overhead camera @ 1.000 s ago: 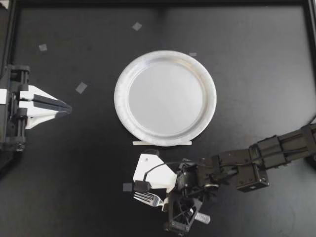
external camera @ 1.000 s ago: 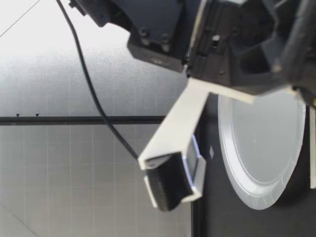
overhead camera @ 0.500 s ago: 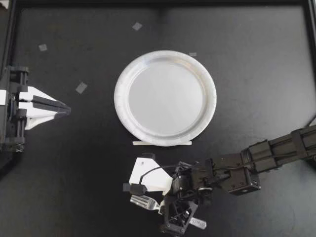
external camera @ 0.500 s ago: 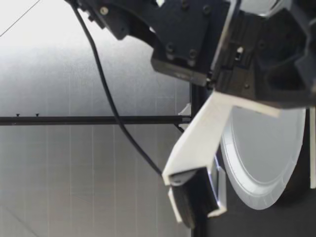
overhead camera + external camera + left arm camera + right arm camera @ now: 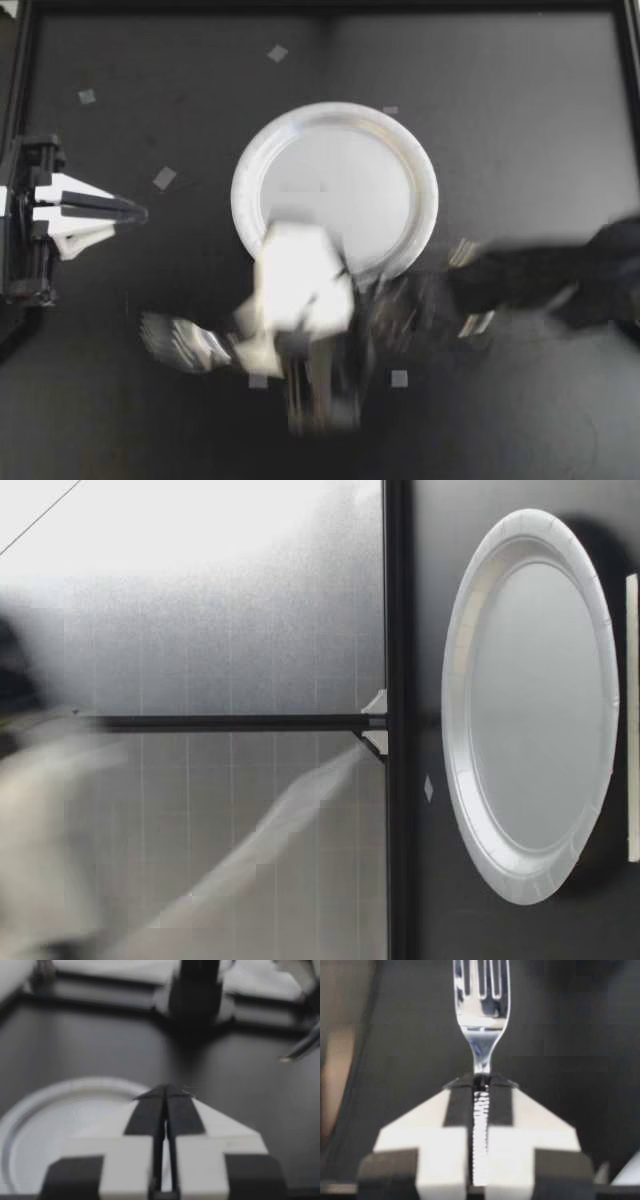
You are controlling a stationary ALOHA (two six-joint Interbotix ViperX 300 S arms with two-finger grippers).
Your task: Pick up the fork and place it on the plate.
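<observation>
Far left, left gripper point(image 5: 125, 212): fingers pressed together, empty, well apart from the plate.
Fork point(image 5: 185, 342): held above bare table, off the plate's rim, toward my left side and nearer the low camera.
Fork axis: in line with the right fingers, tines pointing ahead of them, toward my left.
Right gripper point(image 5: 243, 348): pinching the fork's neck; handle visible between the fingers.
Plate point(image 5: 415, 160): bare; lies back behind the tines, so I judge the carry goes leftward to the left gripper.

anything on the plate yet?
Nothing. The plate shows a bare face in the top and low views. From above, my right gripper, blurred, covers part of its near rim. It is shut on the fork, whose tines are over the table beside the plate.
</observation>
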